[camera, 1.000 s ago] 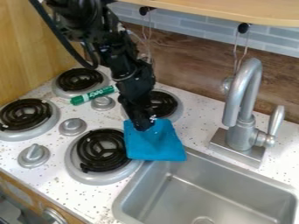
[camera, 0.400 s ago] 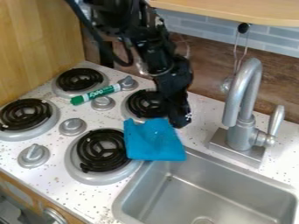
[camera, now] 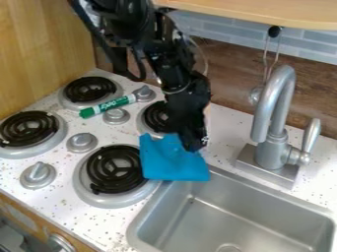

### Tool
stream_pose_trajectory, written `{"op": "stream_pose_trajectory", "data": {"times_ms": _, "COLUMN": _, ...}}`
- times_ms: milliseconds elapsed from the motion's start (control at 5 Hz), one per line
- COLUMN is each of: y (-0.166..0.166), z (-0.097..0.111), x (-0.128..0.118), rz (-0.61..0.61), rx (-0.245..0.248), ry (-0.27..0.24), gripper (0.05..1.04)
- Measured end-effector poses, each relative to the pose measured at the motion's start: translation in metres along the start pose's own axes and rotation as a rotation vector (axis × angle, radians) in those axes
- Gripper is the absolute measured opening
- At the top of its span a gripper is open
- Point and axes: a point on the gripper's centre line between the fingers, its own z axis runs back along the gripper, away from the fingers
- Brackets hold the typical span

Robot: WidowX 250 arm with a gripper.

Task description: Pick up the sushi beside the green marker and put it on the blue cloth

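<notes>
One flat blue cloth (camera: 172, 165) lies beneath the black jaws (camera: 192, 147).

You can see a green marker (camera: 109, 106) near the back left corner of the worktop (camera: 64, 209), and a grey faucet (camera: 271, 153) behind the sink (camera: 223, 221).

To the right of my pincer (camera: 195, 147), a strip of bare surface (camera: 227, 129) leaves me room as far as the tall faucet (camera: 273, 115), which blocks the way beyond. The sink (camera: 230, 211) lies open in front, while the marker (camera: 108, 106) and raised knobs (camera: 82, 142) obstruct low passage across the stove on my left.
</notes>
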Motion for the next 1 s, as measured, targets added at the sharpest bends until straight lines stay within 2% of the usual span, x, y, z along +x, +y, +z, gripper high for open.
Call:
{"op": "stream_pose_trajectory", "data": {"times_ms": 200, "y": 0.009, "z": 0.0, "x": -0.013, "rz": 0.048, "rx": 0.021, "ry": 0.028, "gripper": 0.598}}
{"op": "stream_pose_trajectory", "data": {"times_ms": 400, "y": 0.019, "z": -0.003, "x": -0.014, "rz": 0.055, "rx": 0.051, "ry": 0.042, "gripper": 0.598}}
{"op": "stream_pose_trajectory", "data": {"times_ms": 800, "y": 0.046, "z": -0.026, "x": -0.016, "rz": 0.088, "rx": 0.053, "ry": 0.082, "gripper": 0.637}}
{"op": "stream_pose_trajectory", "data": {"times_ms": 1000, "y": 0.049, "z": -0.027, "x": -0.02, "rz": 0.095, "rx": 0.043, "ry": 0.116, "gripper": 0.938}}
